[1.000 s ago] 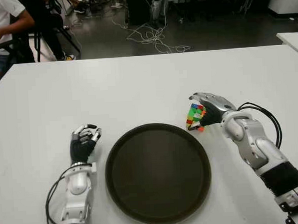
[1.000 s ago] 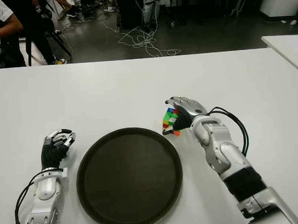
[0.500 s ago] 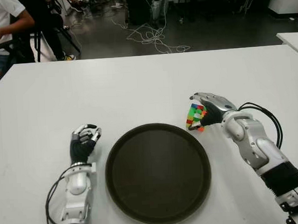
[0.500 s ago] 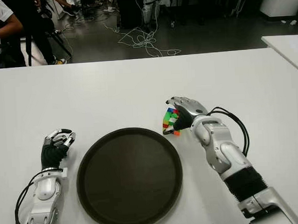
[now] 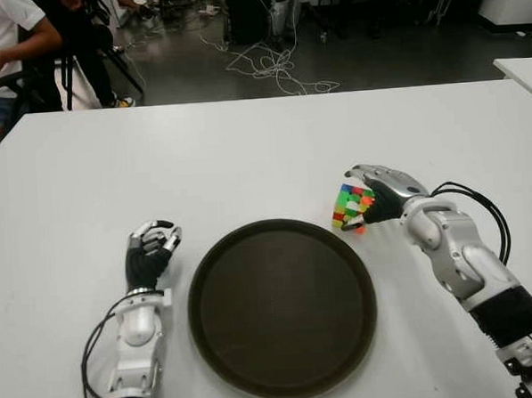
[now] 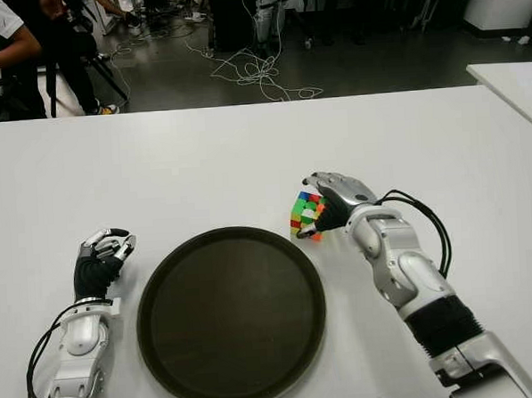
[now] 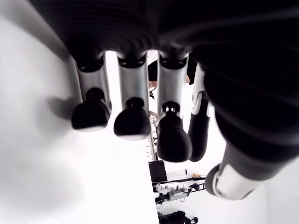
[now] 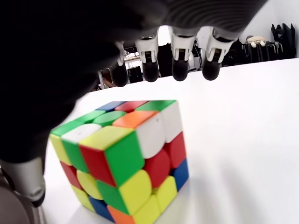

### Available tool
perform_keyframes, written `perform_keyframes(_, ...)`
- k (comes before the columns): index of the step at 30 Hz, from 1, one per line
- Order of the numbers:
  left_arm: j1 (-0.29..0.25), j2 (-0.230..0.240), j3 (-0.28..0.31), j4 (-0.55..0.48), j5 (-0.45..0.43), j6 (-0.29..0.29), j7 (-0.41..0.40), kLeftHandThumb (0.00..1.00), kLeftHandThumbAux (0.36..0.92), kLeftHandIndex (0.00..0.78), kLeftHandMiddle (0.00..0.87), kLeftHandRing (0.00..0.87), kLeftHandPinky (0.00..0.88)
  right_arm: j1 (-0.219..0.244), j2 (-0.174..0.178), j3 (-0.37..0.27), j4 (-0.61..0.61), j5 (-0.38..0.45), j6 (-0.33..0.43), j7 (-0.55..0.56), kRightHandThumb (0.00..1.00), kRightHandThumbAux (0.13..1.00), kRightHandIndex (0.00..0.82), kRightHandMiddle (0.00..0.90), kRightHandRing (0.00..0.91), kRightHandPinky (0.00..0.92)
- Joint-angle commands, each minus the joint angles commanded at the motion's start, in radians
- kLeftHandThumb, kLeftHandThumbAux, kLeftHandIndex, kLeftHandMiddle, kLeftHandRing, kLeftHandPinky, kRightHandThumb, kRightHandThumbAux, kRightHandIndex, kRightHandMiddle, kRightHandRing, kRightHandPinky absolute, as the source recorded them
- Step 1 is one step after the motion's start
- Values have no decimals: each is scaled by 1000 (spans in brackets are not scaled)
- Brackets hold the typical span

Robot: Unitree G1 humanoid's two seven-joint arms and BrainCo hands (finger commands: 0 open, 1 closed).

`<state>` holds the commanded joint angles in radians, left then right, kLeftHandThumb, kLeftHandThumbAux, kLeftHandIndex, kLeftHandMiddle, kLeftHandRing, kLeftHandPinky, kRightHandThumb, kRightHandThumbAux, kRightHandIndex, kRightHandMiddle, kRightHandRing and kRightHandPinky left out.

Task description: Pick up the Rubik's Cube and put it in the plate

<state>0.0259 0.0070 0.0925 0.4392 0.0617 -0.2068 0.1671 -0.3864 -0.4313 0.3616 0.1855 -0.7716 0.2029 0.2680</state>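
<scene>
Right hand [image 5: 377, 198] slightly rightward off cube [image 5: 350, 207]

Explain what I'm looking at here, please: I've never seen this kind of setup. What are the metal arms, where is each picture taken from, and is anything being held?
This is a humanoid robot with two arms ending in fingered hands. The two wide pictures come from a stereo camera on its head, looking down at a white table. The two close-ups come from cameras on each wrist, looking at that arm's own fingers.

On the table lie a round dark plate and a Rubik's Cube, which stands just beyond the plate's far right rim, on the table rather than in it.

The right hand is cupped over the cube. Its wrist view shows the cube sitting on the table with the fingertips hanging beyond it, not closed on it, so nothing is held yet.

The left hand shows to the left of the plate, fingers curled, holding nothing.
</scene>
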Motion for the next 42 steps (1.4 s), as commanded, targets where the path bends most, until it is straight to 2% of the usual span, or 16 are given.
perform_keyframes(6, 0, -7, 4, -10, -4, 17, 6, 703, 708, 442, 801, 827, 811, -4, -1, -1, 12, 4, -6, -5, 0, 614, 0, 0, 0, 0)
perform_keyframes(17, 2, -9, 5, -5, -18, 0, -10, 701, 708, 442, 811, 833, 821, -14, -2, -3, 40, 19, -33, -11, 0, 583, 0, 0, 0, 0)
perform_keyframes(31, 2, -3, -1, -5, -7, 1, -2, 700, 708, 442, 809, 833, 813, -28, -7, -1, 55, 23, -57, -18, 0, 593, 0, 0, 0, 0)
perform_keyframes(42, 7, -14, 5, -15, -18, -6, 4, 702, 708, 442, 807, 832, 816, -34, -7, 1, 47, 20, -50, -5, 0, 576, 0, 0, 0, 0)
